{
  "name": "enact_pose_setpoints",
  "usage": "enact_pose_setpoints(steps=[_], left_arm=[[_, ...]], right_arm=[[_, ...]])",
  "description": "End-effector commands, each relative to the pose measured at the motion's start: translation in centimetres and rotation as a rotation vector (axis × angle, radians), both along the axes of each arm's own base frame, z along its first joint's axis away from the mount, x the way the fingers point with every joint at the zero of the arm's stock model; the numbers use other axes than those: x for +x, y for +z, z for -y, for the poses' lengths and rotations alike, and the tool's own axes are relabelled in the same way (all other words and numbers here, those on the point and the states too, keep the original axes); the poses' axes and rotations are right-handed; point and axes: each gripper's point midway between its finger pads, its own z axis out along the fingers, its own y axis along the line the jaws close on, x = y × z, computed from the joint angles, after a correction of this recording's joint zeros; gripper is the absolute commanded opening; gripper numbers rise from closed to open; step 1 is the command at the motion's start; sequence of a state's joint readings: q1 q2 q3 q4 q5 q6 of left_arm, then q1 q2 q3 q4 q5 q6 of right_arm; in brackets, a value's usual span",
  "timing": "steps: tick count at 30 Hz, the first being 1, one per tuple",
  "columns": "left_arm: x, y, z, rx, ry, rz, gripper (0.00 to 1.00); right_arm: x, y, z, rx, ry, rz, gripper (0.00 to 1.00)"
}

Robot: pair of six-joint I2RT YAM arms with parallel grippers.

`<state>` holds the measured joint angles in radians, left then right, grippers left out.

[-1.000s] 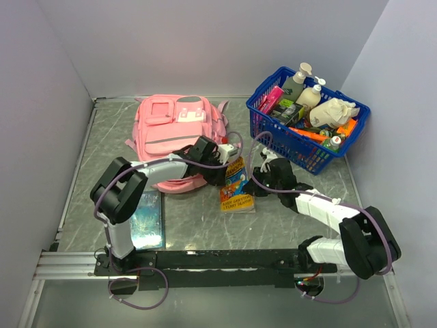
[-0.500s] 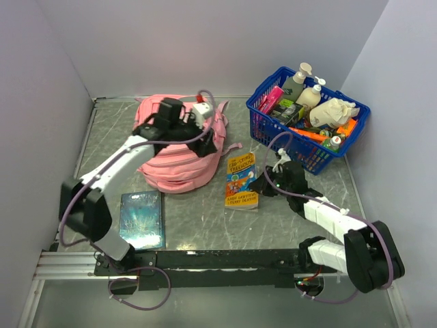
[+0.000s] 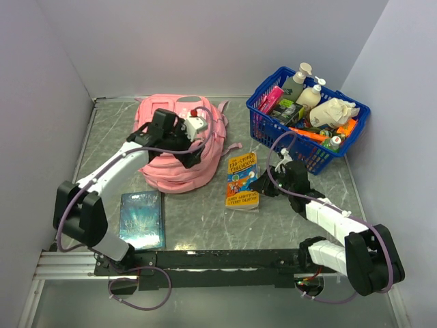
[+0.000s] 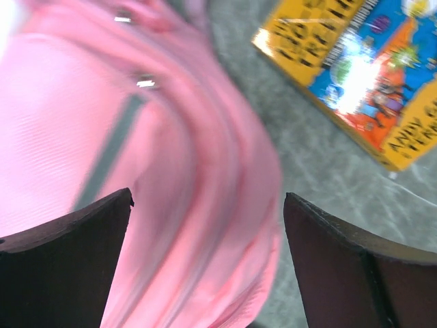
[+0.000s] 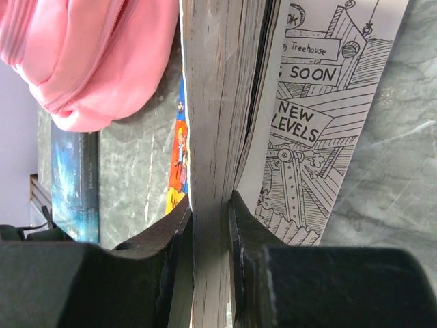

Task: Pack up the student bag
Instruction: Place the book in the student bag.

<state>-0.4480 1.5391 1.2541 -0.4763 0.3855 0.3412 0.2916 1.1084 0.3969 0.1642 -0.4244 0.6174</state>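
The pink student bag (image 3: 171,160) lies bunched at the back left of the table. My left gripper (image 3: 190,156) hovers over its right side, open wide, with nothing between its fingers. In the left wrist view the gripper (image 4: 208,198) frames blurred pink bag fabric (image 4: 136,137), with the book (image 4: 355,68) beyond it. The orange and blue paperback book (image 3: 240,181) lies right of the bag. My right gripper (image 3: 261,185) is shut on its right edge. Seen from the right wrist, the gripper (image 5: 210,205) pinches the page block (image 5: 215,102), and a loose illustrated page (image 5: 307,123) splays right.
A dark blue hardback (image 3: 142,219) lies flat near the front left, also seen edge-on as the hardback (image 5: 72,184) in the right wrist view. A blue plastic basket (image 3: 268,128) full of bottles and packets stands at the back right. Walls close in on three sides.
My left gripper has opened and swung from beside the paperback up over the bag, which is now bunched up. My right gripper has drawn back slightly, still gripping the paperback.
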Motion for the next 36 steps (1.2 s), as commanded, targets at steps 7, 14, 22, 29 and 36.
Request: enact_pose_setpoints(steps=[7, 14, 22, 29, 36], left_arm=[[2.6, 4.0, -4.4, 0.054, 0.097, 0.190, 0.96], [1.9, 1.7, -6.2, 0.157, 0.006, 0.215, 0.96], [5.1, 2.3, -7.7, 0.231, 0.037, 0.339, 0.98], [5.2, -1.0, -8.0, 0.290, -0.010, 0.271, 0.85], [5.0, -0.6, -8.7, 0.320, -0.010, 0.320, 0.80]], right_arm=[[0.8, 1.8, -0.9, 0.086, 0.022, 0.077, 0.00], [0.7, 2.1, -1.2, 0.106, 0.026, 0.077, 0.00], [0.5, 2.6, -1.6, 0.142, 0.033, 0.080, 0.00], [0.4, 3.3, -1.3, 0.153, 0.016, 0.093, 0.00], [0.6, 3.4, -1.4, 0.173, 0.012, 0.086, 0.00]])
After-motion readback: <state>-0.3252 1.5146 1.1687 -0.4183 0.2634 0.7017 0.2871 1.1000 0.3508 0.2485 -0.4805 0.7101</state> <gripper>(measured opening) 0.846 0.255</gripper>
